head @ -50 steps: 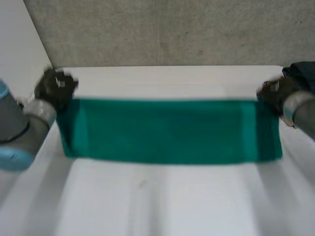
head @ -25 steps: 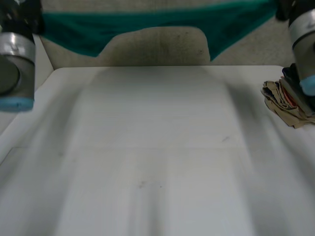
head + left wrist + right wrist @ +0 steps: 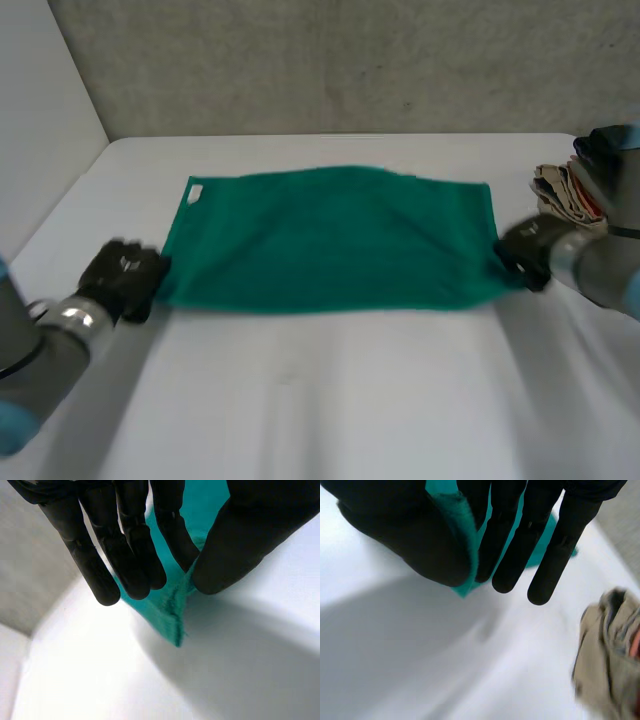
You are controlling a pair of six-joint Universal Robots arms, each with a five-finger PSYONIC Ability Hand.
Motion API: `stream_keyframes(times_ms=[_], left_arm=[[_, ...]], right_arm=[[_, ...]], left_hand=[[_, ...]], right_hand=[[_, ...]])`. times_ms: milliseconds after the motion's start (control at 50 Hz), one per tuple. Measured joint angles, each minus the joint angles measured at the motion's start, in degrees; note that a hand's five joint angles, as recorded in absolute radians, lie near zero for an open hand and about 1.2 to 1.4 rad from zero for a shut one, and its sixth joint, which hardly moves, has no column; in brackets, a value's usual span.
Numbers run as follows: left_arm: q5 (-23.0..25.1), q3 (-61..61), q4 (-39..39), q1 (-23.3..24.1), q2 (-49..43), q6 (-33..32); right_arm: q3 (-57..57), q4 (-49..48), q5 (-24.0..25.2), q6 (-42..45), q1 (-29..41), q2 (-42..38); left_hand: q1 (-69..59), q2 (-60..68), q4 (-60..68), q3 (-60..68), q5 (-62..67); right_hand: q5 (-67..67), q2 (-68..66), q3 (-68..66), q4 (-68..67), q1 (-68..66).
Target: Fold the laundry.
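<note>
A green cloth (image 3: 330, 240) is spread over the white table (image 3: 320, 400), its far edge wavy, a small white tag at its far left corner. My left hand (image 3: 122, 280) holds the cloth's near left corner; in the left wrist view the green cloth (image 3: 172, 607) is pinched between the straight fingers (image 3: 132, 550) and the thumb. My right hand (image 3: 528, 250) holds the near right corner; in the right wrist view the green cloth (image 3: 462, 527) is pinched between thumb and fingers (image 3: 520, 540).
A pile of folded beige and dark laundry (image 3: 580, 185) sits at the table's far right edge, close behind my right hand, and appears as laundry (image 3: 610, 650) in the right wrist view. A grey wall stands behind the table.
The cloth, hanging in front of me, was swung up high by both hands, then brought down. Its near edge is now held just above the table with both hands low at its near corners.
</note>
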State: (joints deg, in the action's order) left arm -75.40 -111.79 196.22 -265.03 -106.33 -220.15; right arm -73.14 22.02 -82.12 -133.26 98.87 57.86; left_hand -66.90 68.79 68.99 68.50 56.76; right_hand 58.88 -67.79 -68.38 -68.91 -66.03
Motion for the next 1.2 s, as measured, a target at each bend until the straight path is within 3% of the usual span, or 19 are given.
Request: stream_keyframes(times_ms=[20,60,100,200,280,460,560,700,720,760,780,800,840,1000,1200], left_arm=[[0.0,-0.7,-1.6,-0.3,0.9,-0.9],[-0.1,-5.1,-15.0,-2.8,7.2,-7.7],[-0.1,-7.1,-23.0,-4.1,10.5,-11.6],[0.1,-7.7,-31.2,-5.1,13.8,-16.5],[0.2,-4.8,-27.9,-4.3,12.5,-16.6],[-3.2,14.8,-5.3,4.4,-5.1,-7.9],[-7.0,27.2,-0.5,6.8,-16.1,-5.5],[-10.8,41.2,0.4,9.3,-27.6,-5.0],[-10.9,42.6,0.6,9.7,-28.8,-4.9],[-11.0,44.5,1.1,10.4,-30.5,-4.8],[-11.0,45.0,1.5,10.8,-31.1,-4.7],[-11.1,45.5,2.2,11.5,-31.7,-4.6],[-11.2,45.6,3.4,12.6,-32.1,-4.4],[-11.7,40.5,6.0,14.6,-27.5,-1.9],[-11.1,24.2,6.4,14.3,-11.6,7.8]], right_arm=[[-1.2,0.6,0.0,1.0,-0.4,1.0],[-10.1,4.9,0.2,9.2,-3.4,8.6],[-14.9,6.7,0.4,14.0,-5.1,12.7],[-19.5,6.2,1.0,18.5,-7.2,17.5],[-18.3,2.4,1.3,16.4,-7.3,16.4],[-6.0,-13.9,0.3,4.7,-5.5,1.7],[1.9,-19.1,-2.2,2.1,-3.5,-5.8],[13.4,-20.5,-5.6,1.8,-0.6,-14.8],[15.2,-20.5,-6.2,1.8,-0.3,-16.1],[18.4,-20.3,-7.3,1.7,0.4,-18.3],[19.3,-20.3,-7.8,1.6,0.7,-18.9],[21.1,-20.2,-8.8,1.3,1.2,-19.9],[22.8,-20.2,-10.2,0.5,1.9,-20.6],[19.2,-19.9,-11.3,-6.3,2.6,-14.7],[-6.3,-18.1,1.5,-10.5,-2.6,5.1]], left_hand=[[0.0,0.0,0.0,0.0,0.0],[0.0,0.0,0.0,0.0,0.0],[0.0,0.0,0.0,0.0,0.0],[0.0,0.0,0.0,0.0,0.0],[0.0,0.0,0.0,0.0,0.0],[0.0,0.0,0.0,0.0,0.0],[0.0,0.0,0.0,0.0,0.0],[0.0,0.0,0.0,0.0,0.0],[1.9,-2.4,-1.7,-1.7,-1.4],[26.9,-25.6,-25.8,-25.1,-24.1],[26.9,-25.6,-25.8,-25.1,-24.1],[41.0,-38.8,-38.2,-37.3,-36.3],[53.4,-53.2,-53.5,-52.3,-50.8],[54.8,-56.9,-57.2,-56.2,-54.1],[54.8,-56.9,-57.2,-56.2,-54.1]], right_hand=[[0.0,0.0,0.0,0.0,0.0],[0.0,0.0,0.0,0.0,0.0],[0.0,0.0,0.0,0.0,0.0],[0.0,0.0,0.0,0.0,0.0],[0.0,0.0,0.0,0.0,0.0],[0.0,0.0,0.0,0.0,0.0],[0.0,0.0,0.0,0.0,0.0],[-2.4,2.1,2.2,2.4,1.4],[-9.2,9.9,8.9,9.2,8.5],[-30.0,31.0,29.3,29.5,29.1],[-36.0,36.7,36.0,36.3,34.9],[-49.3,48.7,48.1,48.5,47.7],[-55.8,55.1,55.3,55.7,53.1],[-56.4,55.6,56.2,56.7,53.3],[-54.8,54.1,54.7,55.1,52.3]])
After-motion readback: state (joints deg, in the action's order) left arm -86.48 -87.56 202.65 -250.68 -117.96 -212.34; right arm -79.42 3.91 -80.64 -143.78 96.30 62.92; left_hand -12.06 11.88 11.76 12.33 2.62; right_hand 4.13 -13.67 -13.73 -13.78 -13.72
